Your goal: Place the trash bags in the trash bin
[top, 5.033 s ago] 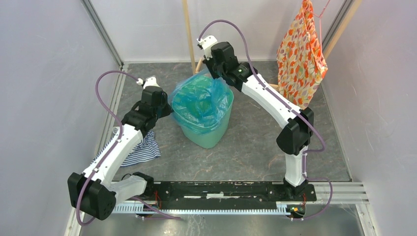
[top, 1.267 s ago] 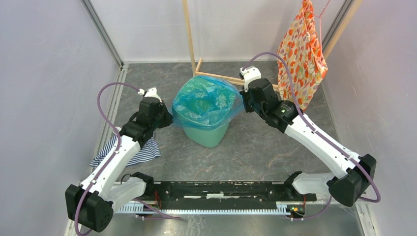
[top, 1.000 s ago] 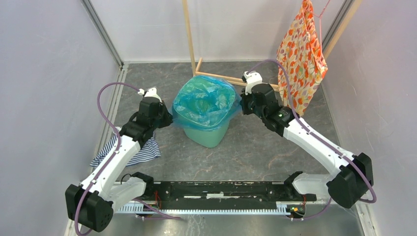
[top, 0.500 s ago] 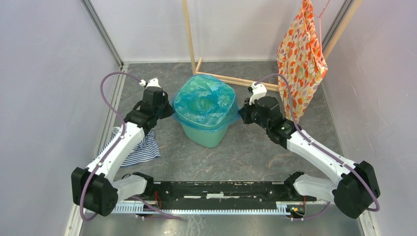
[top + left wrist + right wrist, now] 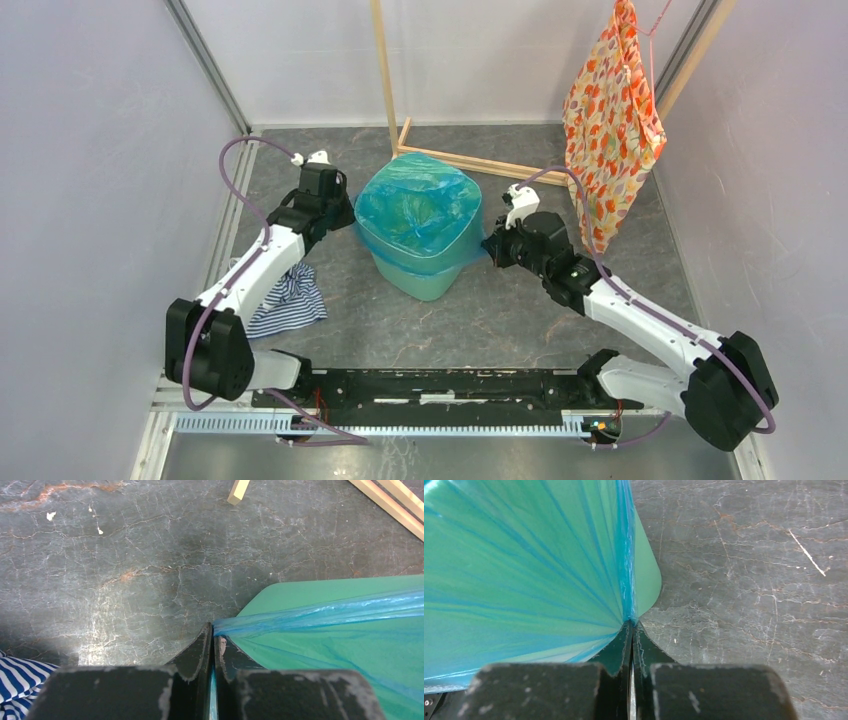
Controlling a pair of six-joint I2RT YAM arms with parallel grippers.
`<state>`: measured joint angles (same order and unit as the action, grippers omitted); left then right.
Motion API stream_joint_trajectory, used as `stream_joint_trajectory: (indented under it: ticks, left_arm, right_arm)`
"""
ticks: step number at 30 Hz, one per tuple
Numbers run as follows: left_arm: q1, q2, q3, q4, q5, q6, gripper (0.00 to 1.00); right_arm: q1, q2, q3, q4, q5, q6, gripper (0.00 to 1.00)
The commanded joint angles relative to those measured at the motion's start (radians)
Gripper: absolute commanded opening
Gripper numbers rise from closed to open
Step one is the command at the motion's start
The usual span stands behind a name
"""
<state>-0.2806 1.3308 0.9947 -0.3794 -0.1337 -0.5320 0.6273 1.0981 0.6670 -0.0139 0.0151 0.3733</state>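
Green bin (image 5: 428,278) stands upright mid-table, between the two arms. Blue bag (image 5: 415,208) lines the bin mouth and is stretched over the rim. Its skirt hangs partway down the outside walls, and the lower green wall is bare on the near side. The bag covers the whole opening, sagging inward at the middle, crinkled.

Left gripper (image 5: 349,222) is at the left side of the bin, clamped on a pinch of bag film. In the left wrist view the two black fingers (image 5: 197,652) are pressed together. A thin blue edge comes out between the tips and is pulled taut to the right across the green wall.

Right gripper (image 5: 488,246) is at the right side of the bin, also closed on the bag edge. In the right wrist view the film fans out in tight pleats from the closed tips, with the bin wall just behind. Both pinch points are outside the bin, just beside its walls, and the film is drawn outward to left and right.

Striped cloth (image 5: 288,302) lies crumpled on the table (image 5: 520,310) at near left, partly under the left arm, apart from the bin. Orange floral fabric (image 5: 610,110) hangs at far right. Wooden frame (image 5: 386,70) stands at the far side, and its base bar lies on the table just beyond the bin. Cannot tell if the bar touches the bag.
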Motion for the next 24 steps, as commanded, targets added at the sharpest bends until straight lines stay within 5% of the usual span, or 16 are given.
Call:
stream_joint_trajectory:
  ticks: [1,7,24]
  left_arm:
    - [0.016,0.027,0.012,0.006,0.007,0.031,0.09]
    - [0.017,0.041,-0.060,0.016,0.009,0.013,0.07]
    - [-0.072,0.039,-0.273,0.107,0.085,-0.089,0.02]
  right_arm:
    - [0.021,0.006,-0.012,0.004,0.008,0.015,0.02]
    - [0.020,0.079,0.012,-0.071,0.141,-0.011,0.00]
    - [-0.061,0.244,0.084,-0.090,0.185,-0.060,0.00]
